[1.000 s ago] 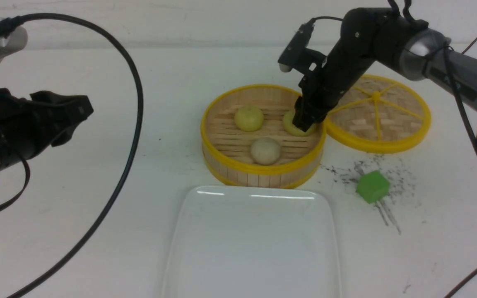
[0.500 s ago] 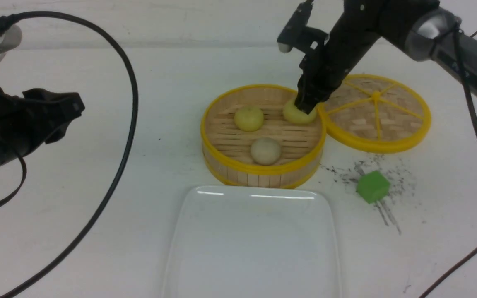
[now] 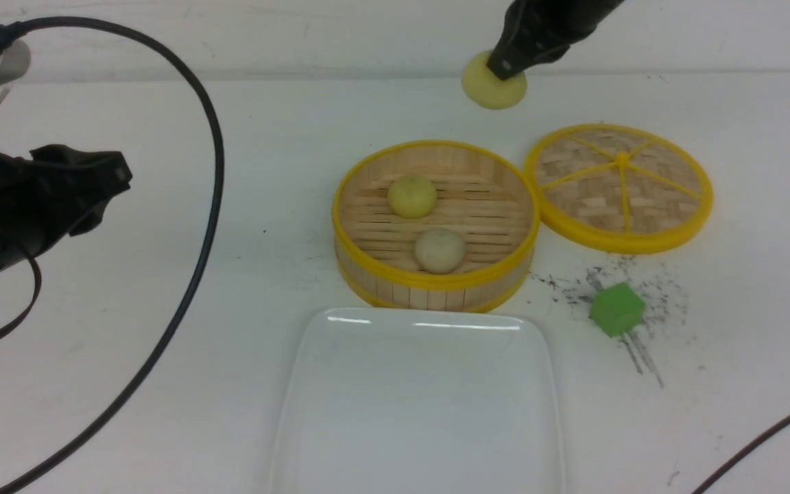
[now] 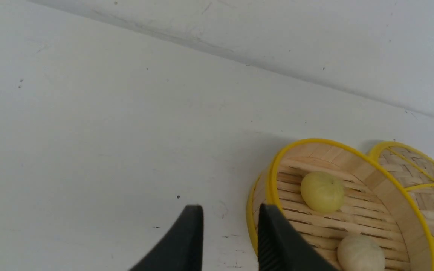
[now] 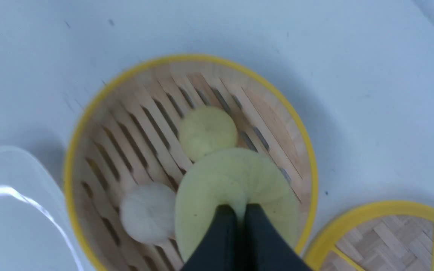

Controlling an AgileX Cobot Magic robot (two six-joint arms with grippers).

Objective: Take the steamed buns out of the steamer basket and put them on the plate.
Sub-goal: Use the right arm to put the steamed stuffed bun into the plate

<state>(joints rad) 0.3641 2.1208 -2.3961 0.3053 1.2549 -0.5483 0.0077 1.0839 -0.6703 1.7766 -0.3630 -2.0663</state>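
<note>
Carrying the bun (image 3: 489, 92) to the plate (image 3: 415, 412) calls for a slow, level sweep, since the right gripper (image 3: 505, 68) has its jaws pressed together on only a fold of the crown (a thin hold that could slip). The bun hangs high over the basket (image 3: 436, 280); lower it close to the plate before opening. It is round, with no real long axis, crown up and base down. The left gripper (image 4: 230, 218) holds nothing, jaws part spread.
</note>
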